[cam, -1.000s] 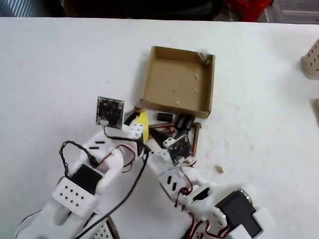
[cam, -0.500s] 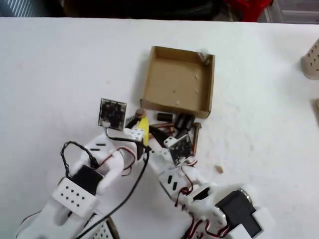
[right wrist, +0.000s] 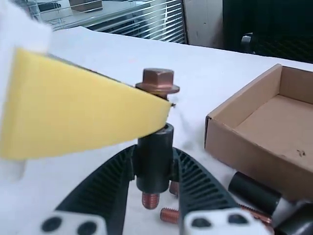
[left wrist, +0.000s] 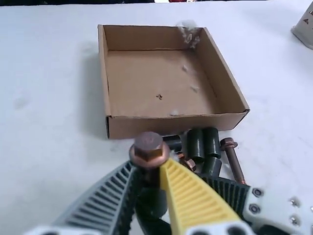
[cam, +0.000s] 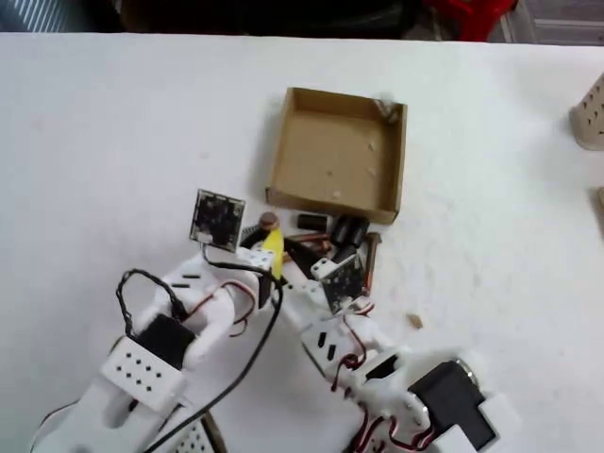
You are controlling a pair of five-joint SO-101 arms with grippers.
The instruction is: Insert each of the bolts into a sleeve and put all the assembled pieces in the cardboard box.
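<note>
My left gripper, with one grey and one yellow finger, is shut on a copper bolt just under its hexagonal head. That bolt stands upright through a black sleeve, and its threaded tip shows below the sleeve. The right gripper is shut on this sleeve between its black fingers. In the high view both grippers meet at the bolt, just in front of the cardboard box. The box holds no parts.
Loose black sleeves and a spare copper bolt lie on the table between the box's near wall and the right gripper. They also lie beside the held bolt, sleeves and bolt. A beige object stands at the right edge.
The left arm has carried the bolt to the right and toward the right gripper, bringing it over and into the held sleeve. The right arm has stayed nearly still.
</note>
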